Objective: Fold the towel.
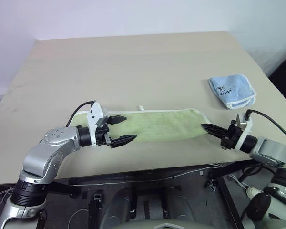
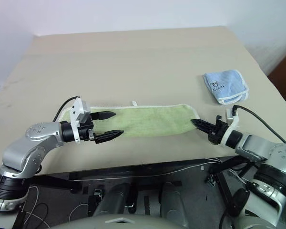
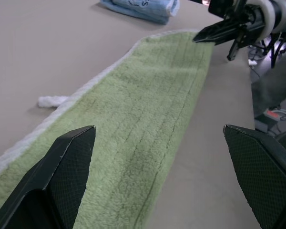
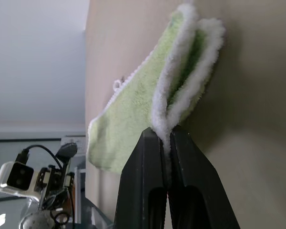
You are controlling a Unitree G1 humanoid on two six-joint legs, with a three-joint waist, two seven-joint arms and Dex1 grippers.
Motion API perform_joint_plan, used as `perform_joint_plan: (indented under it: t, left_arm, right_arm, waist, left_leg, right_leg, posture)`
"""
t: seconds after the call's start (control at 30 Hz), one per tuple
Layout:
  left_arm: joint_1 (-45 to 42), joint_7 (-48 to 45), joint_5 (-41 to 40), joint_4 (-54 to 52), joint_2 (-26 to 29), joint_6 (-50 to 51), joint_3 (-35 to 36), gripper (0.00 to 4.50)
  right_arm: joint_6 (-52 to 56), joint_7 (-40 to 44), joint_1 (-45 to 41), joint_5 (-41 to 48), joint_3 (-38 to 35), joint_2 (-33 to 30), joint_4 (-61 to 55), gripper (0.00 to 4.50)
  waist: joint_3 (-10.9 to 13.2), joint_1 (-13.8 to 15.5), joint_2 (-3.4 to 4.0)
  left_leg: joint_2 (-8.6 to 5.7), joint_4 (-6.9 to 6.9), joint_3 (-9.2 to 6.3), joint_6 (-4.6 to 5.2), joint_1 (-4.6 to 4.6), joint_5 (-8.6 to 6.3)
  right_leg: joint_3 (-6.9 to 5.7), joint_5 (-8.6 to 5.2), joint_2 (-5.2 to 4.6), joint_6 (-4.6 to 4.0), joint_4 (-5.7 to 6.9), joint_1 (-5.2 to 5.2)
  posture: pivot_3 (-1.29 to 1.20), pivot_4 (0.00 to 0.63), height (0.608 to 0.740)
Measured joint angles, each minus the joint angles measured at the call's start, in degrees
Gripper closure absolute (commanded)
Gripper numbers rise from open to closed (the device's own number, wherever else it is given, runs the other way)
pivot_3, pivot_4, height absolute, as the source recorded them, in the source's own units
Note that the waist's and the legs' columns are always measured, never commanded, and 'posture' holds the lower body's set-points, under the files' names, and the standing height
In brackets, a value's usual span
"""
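The light yellow-green towel lies as a long folded strip along the table's near edge, its white loop tag on the far side. My left gripper hovers open over the towel's left end, one finger above the strip and the other past its near edge. My right gripper is at the towel's right end. In the right wrist view its fingers are shut on the white-edged layers of the towel, which lift slightly there. In the left wrist view the towel stretches away toward the right gripper.
A smaller light blue folded cloth with dark writing lies at the right of the beige table, beyond the towel's right end. Cables and dark equipment sit below the table's near edge.
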Motion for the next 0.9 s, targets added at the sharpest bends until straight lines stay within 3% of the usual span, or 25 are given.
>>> perform_joint_plan:
  t: [0.13,0.4,0.63,0.9]
  left_arm:
    - [-0.1,-0.8,0.1,1.1,0.0,-0.6,0.0,0.00]
    - [-0.2,-1.1,1.3,1.6,0.0,-1.7,-0.1,0.00]
    - [-0.1,-0.2,1.4,0.9,0.0,-1.3,-0.5,0.00]
    - [0.6,0.7,1.6,0.3,0.0,-1.7,-0.6,0.00]
  right_arm:
    - [0.0,0.2,0.0,3.4,2.0,-2.6,-2.8,4.44]
    - [-0.7,-0.1,-5.1,8.9,11.9,-2.1,-13.1,4.44]
    - [-3.6,1.0,-6.6,8.6,21.1,-0.8,-16.7,4.44]
    - [-8.7,4.3,-10.9,1.4,31.2,3.3,-17.3,4.44]
  waist:
    - [0.0,-0.3,0.01]
    - [0.0,-0.1,0.02]
    - [0.0,-0.1,0.02]
    - [0.0,-0.1,0.02]
  left_leg:
    - [0.00,-0.01,0.00,0.02,0.00,-0.01]
    - [0.01,-0.04,0.00,0.06,-0.04,-0.04]
    - [0.00,-0.04,0.00,0.08,-0.07,-0.07]
    - [-0.01,-0.27,0.02,0.07,-0.07,-0.06]
  right_leg:
    - [0.01,0.00,0.00,0.00,-0.03,-0.01]
    - [-0.01,0.00,-0.01,0.00,-0.11,-0.02]
    - [0.00,0.00,-0.03,0.00,-0.13,-0.04]
    - [0.01,0.00,-0.02,0.00,-0.13,-0.17]
  posture:
    - [0.00,0.150,0.740]
    - [0.00,0.150,0.740]
    - [0.00,0.150,0.740]
    - [0.00,0.150,0.740]
